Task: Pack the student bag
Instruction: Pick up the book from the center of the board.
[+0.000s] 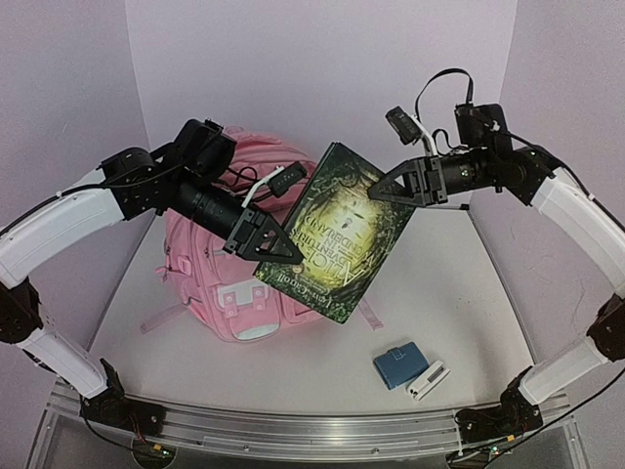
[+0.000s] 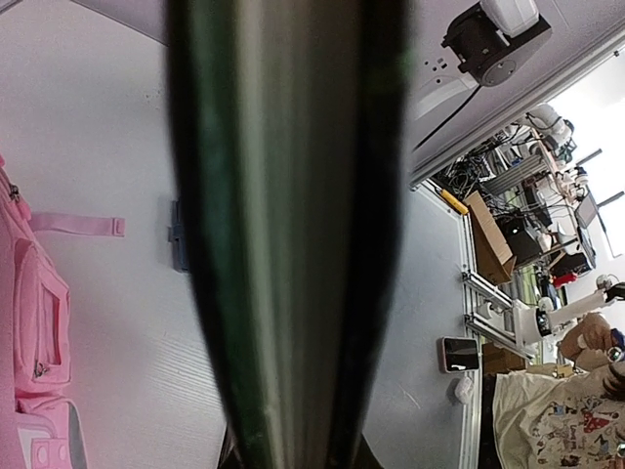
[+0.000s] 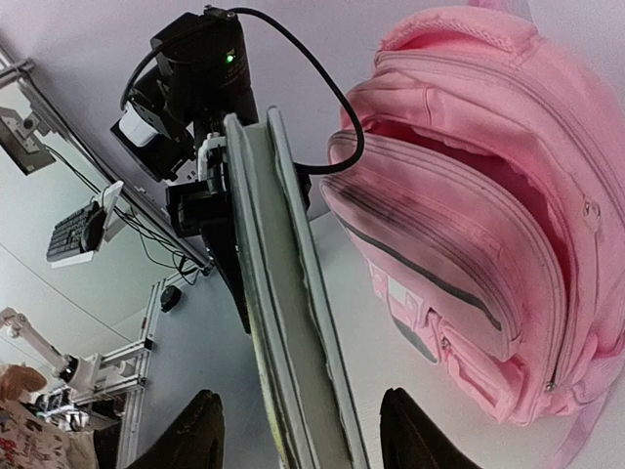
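On the white table (image 1: 459, 293), the pink student bag (image 1: 210, 283) lies open at the back left, a dark green book (image 1: 342, 234) hangs tilted over it, the left gripper (image 1: 283, 252) pinches its low corner, and the right gripper (image 1: 383, 191) has its jaws apart around the top corner.

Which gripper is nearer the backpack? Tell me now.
Left. The left gripper holds the book's lower edge directly over the backpack's front; the right gripper straddles the book's far upper edge, off to the backpack's right.
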